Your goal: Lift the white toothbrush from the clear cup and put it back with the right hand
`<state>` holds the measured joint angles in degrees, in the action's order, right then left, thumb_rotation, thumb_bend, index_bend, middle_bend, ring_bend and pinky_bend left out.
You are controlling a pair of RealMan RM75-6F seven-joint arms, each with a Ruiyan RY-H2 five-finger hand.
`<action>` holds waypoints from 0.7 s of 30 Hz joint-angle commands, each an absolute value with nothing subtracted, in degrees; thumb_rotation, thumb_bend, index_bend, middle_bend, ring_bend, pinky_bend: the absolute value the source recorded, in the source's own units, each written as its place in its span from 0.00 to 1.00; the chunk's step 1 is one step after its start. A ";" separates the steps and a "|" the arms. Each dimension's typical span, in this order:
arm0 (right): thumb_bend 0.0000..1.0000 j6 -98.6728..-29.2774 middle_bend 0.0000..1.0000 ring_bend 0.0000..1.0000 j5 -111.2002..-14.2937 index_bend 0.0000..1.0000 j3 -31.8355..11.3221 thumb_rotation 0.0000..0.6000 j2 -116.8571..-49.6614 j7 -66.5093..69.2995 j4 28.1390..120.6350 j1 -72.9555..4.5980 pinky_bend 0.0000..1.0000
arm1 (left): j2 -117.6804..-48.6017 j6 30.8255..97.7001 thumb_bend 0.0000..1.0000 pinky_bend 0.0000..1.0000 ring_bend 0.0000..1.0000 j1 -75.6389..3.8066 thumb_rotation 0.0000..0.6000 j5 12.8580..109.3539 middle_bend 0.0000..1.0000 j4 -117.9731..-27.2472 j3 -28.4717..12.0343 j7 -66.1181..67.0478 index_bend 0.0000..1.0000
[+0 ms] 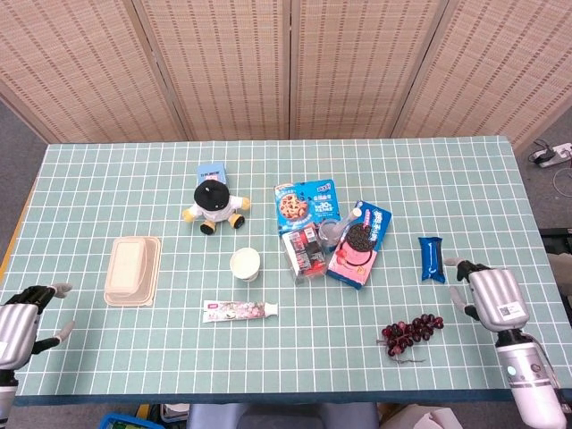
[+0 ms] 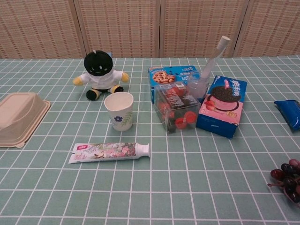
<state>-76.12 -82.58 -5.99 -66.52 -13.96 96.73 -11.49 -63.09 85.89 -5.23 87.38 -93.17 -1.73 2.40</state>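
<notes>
The white toothbrush [image 2: 213, 56] stands tilted in the clear cup [image 2: 197, 87], its head up and to the right; from the head view the clear cup [image 1: 332, 232] shows between the cookie box and the Oreo pack, with the toothbrush [image 1: 350, 220] leaning right. My right hand [image 1: 487, 290] hovers at the table's right edge, fingers apart and empty, well right of the cup. My left hand [image 1: 22, 316] sits at the front left corner, fingers apart, holding nothing. Neither hand shows in the chest view.
Around the cup stand a blue cookie box [image 1: 307, 202], a clear strawberry box [image 1: 304, 254] and an Oreo pack [image 1: 360, 243]. A blue wrapper [image 1: 432, 258] and grapes [image 1: 411, 330] lie near the right hand. Paper cup [image 1: 244, 264], toothpaste tube [image 1: 239, 309], plush doll [image 1: 214, 206] and lunchbox [image 1: 133, 270] lie leftward.
</notes>
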 commanded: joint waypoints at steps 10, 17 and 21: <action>0.80 -67.96 0.89 0.92 -68.74 0.22 -13.44 1.00 -73.87 -32.04 100.85 -23.09 1.00 | -62.38 85.52 0.25 0.43 0.32 -5.34 1.00 87.15 0.41 -93.26 -1.83 0.88 0.40; 0.91 -66.75 1.00 1.00 -64.34 0.22 -14.08 1.00 -78.52 -38.05 99.85 -27.41 1.00 | -61.97 86.11 0.25 0.43 0.32 -5.11 1.00 87.15 0.41 -93.40 -2.01 0.33 0.41; 0.92 -66.92 1.00 1.00 -63.11 0.22 -14.03 1.00 -80.93 -40.57 99.30 -29.44 1.00 | -61.71 86.18 0.25 0.43 0.32 -5.00 1.00 87.10 0.41 -93.58 -2.00 0.27 0.42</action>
<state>-66.88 -63.53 -13.99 -80.25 -39.87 99.60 -28.89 -61.74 86.17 -5.01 87.11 -93.56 -2.00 0.28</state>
